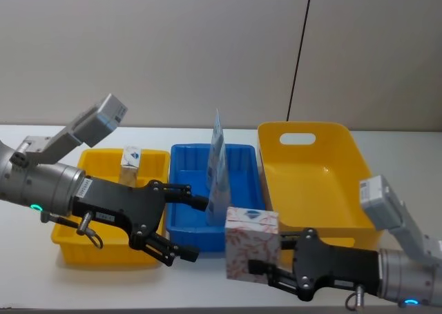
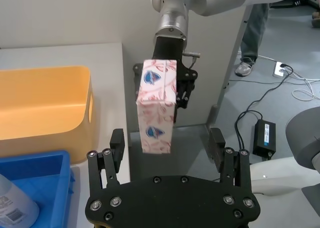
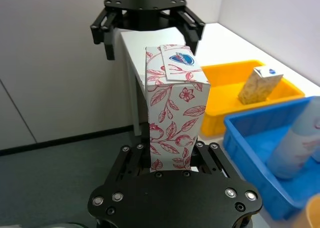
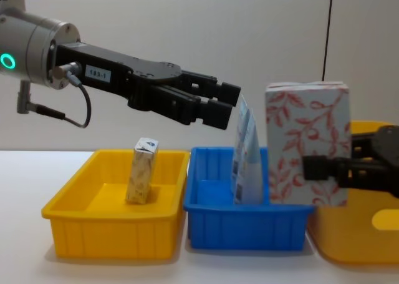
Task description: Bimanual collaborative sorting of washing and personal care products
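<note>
We clamp the white box (image 1: 250, 237) upright in our right gripper (image 1: 266, 272), carrying it away from our wide-open, empty left gripper (image 1: 193, 228) at its nine o'clock.

A white cardboard box with red leaf-vine print (image 3: 175, 118) carries a blue-and-white emblem on its top flap. Two pale blue flat plastic tubes (image 1: 219, 168), with white and darker blue markings, stand in a bright blue plastic bin (image 1: 242, 148). A small cream printed carton (image 4: 142, 170), mottled tan and capped with a blue emblem, stands in a deep yellow rectangular plastic bin (image 4: 112, 234). A larger, paler yellow plastic tub (image 1: 311, 183) is alongside. The left gripper (image 4: 227, 106) and right gripper (image 3: 172, 150) are matt black. The silver-grey left arm (image 4: 37, 40) has a glowing teal ring. The tabletop (image 1: 27, 138) is white and the wall (image 1: 173, 52) is pale grey-beige.
</note>
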You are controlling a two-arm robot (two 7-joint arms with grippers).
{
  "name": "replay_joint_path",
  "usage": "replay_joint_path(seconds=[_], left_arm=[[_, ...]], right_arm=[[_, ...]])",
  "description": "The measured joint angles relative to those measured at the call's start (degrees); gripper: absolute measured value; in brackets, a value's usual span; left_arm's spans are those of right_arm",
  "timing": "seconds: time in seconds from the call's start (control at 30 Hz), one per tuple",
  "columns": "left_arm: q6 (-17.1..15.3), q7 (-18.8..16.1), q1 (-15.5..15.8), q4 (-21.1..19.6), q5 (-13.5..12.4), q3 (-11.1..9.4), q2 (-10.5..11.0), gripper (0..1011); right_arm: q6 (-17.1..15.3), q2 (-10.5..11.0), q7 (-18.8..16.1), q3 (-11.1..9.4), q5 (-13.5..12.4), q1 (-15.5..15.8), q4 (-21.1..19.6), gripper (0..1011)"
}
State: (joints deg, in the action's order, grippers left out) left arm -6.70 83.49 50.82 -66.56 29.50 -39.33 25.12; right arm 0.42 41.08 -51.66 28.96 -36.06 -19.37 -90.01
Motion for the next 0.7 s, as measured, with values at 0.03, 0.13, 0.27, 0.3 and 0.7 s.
replay_joint_path(seconds=[0.03,0.13,0.27,0.3,0.7], left_arm=[[0.0,0.0,0.0,0.0,0.0,0.0,0.0,1001],[0.0,0.0,0.0,0.0,0.0,0.0,0.0,1001],[0.0,0.0,0.0,0.0,0.0,0.0,0.0,1001],[0.0,0.0,0.0,0.0,0.0,0.0,0.0,1001],[0.0,0.1,0.0,0.0,0.0,0.0,0.0,1001]], right_arm=[[0.1,0.6,0.4,-0.5,-0.3,0.4,-0.3,349],[0.2,1.3,1.0,-1.1,-0.8,1.1,-0.7,350],[0.3,2.5,2.4,-2.3,-1.5,2.4,-1.3,350],[0.3,2.9,3.1,-2.7,-1.8,2.8,-1.5,350],[-0.3,4.3,9.4,-6.0,-2.7,5.5,-2.2,350]])
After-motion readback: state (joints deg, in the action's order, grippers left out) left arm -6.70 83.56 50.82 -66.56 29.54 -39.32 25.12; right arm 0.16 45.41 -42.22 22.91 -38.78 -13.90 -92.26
